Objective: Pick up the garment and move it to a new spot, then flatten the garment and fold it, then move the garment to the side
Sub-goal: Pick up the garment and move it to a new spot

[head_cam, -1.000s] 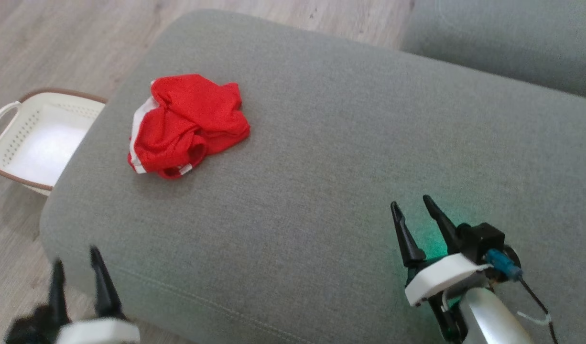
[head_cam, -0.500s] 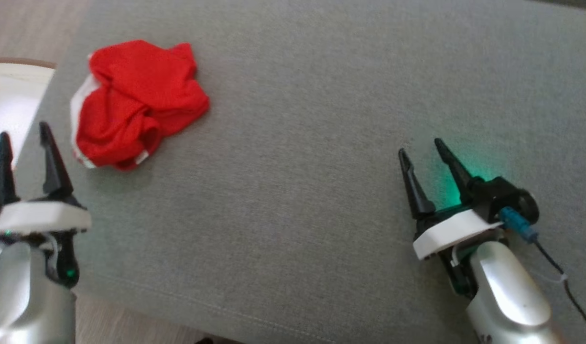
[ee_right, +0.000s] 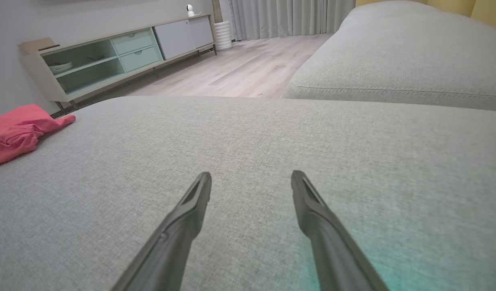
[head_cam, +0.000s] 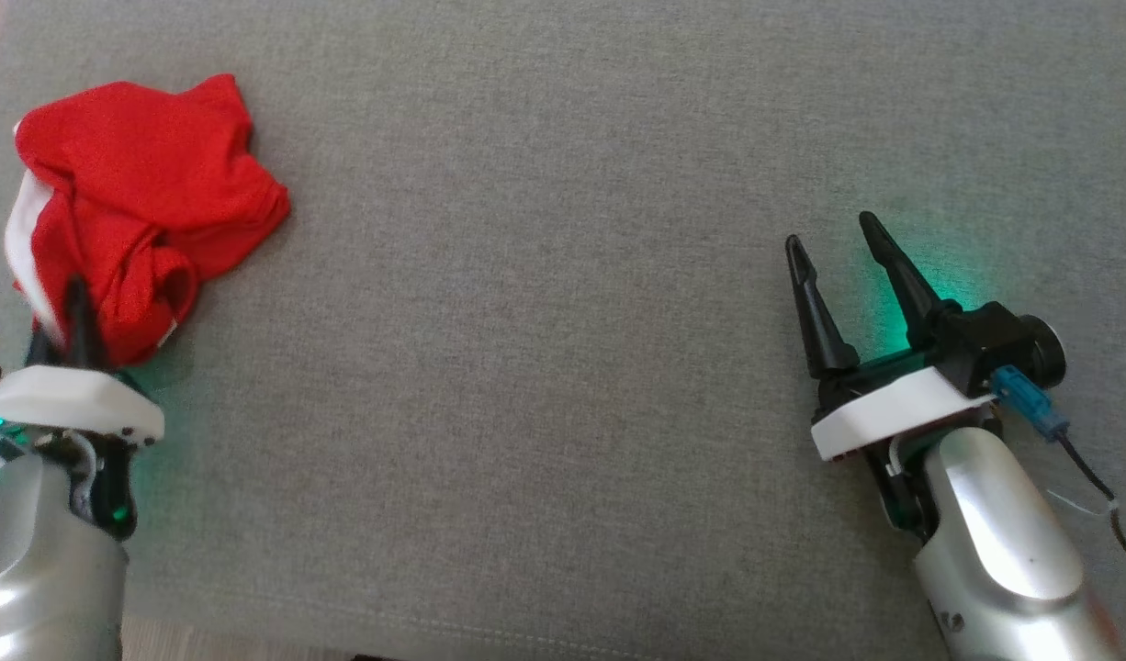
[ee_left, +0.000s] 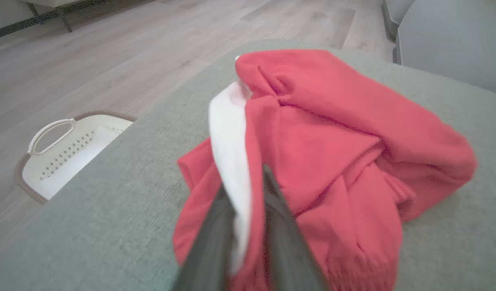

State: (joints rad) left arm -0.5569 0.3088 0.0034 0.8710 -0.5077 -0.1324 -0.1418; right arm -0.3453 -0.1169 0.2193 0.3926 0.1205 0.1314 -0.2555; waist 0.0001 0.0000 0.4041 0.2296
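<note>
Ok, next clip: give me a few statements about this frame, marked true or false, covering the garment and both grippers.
1. The garment lies crumpled on the grey cushion. True.
2. The right gripper is shut on the garment. False: it is open over bare cushion, well apart from the garment.
3. The left gripper straddles the garment's white band. True, as the left wrist view shows.
4. The garment sits in the white basket. False: the basket stands on the floor beside the cushion, and the garment is on the cushion.
</note>
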